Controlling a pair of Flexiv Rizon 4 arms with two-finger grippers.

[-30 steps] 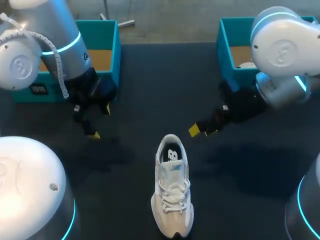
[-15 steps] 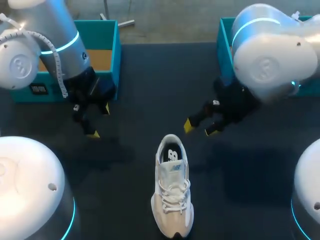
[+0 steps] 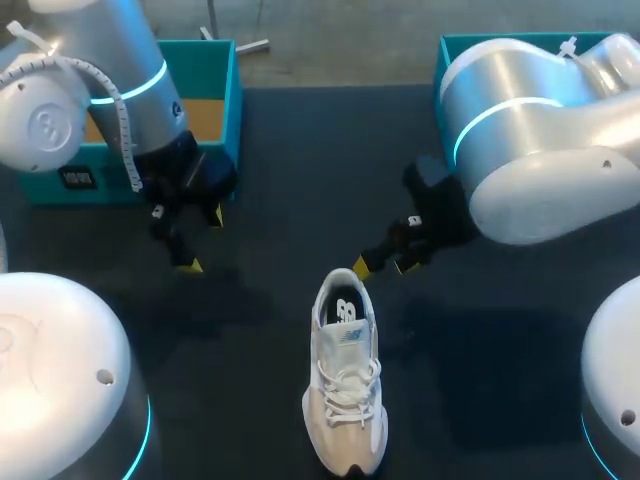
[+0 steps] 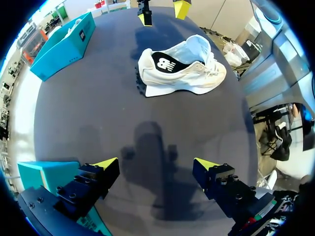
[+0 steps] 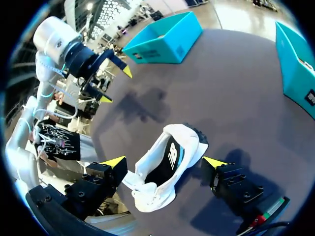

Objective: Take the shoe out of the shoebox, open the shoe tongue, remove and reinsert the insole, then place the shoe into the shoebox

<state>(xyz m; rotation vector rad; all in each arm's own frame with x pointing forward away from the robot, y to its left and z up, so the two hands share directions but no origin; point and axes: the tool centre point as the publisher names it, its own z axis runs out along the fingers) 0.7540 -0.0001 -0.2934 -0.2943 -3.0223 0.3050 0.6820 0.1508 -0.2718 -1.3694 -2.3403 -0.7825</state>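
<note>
Shoe [image 3: 345,385]: off-white/cream upper, white laces, black insole with a white logo mark, dark tread under the heel. Far-left shoebox [image 3: 232,90]: teal walls, brown cardboard floor, small black label on the near wall. Far-right shoebox [image 3: 445,80]: same teal, brown inside. Table [image 3: 300,170]: plain dark charcoal, no pattern. Left gripper [image 3: 202,240] and right gripper [image 3: 382,266]: black bodies, bright yellow tips. Left arm [image 3: 110,70] and right arm [image 3: 540,140]: silver-white shells with glowing cyan rings. White cable [image 3: 118,130] along left arm.
</note>
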